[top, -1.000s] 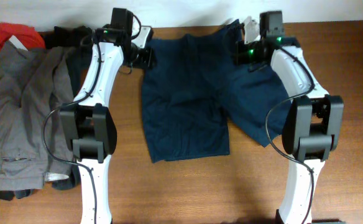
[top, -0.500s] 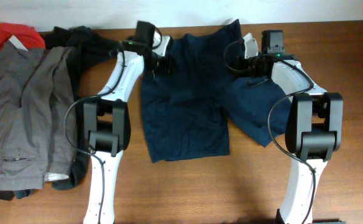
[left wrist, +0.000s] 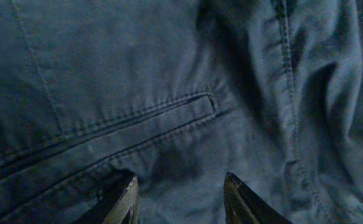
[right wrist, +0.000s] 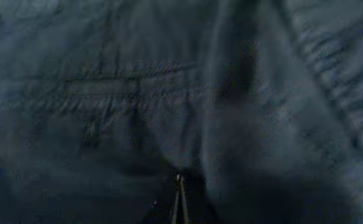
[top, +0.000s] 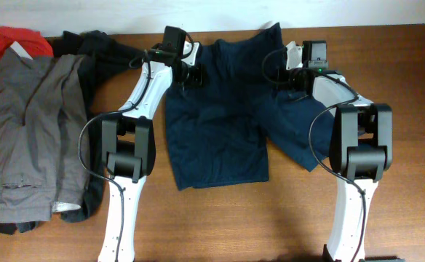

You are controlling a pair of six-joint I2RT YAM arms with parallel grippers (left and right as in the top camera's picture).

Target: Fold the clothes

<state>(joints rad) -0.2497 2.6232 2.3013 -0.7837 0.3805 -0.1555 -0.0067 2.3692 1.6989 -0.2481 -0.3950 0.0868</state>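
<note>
Dark navy shorts (top: 220, 124) lie spread flat in the middle of the table, waist toward the far edge. My left gripper (top: 195, 73) hovers over their upper left part. In the left wrist view it (left wrist: 180, 177) is open, its two fingertips apart just above the cloth (left wrist: 169, 93) near a stitched pocket slit. My right gripper (top: 281, 75) sits over the shorts' upper right part. In the right wrist view it (right wrist: 179, 186) is shut, tips pressed together against the dark fabric (right wrist: 107, 93). No cloth shows between them.
Grey trousers (top: 30, 131) lie along the left side of the wooden table (top: 220, 218). A black garment (top: 96, 47) and a small red piece (top: 20, 40) lie at the far left corner. Both arm bases stand at the near edge.
My left arm has swung right, from beside the shorts' left edge onto their upper left part. The right gripper has come down onto the shorts and stays shut.
</note>
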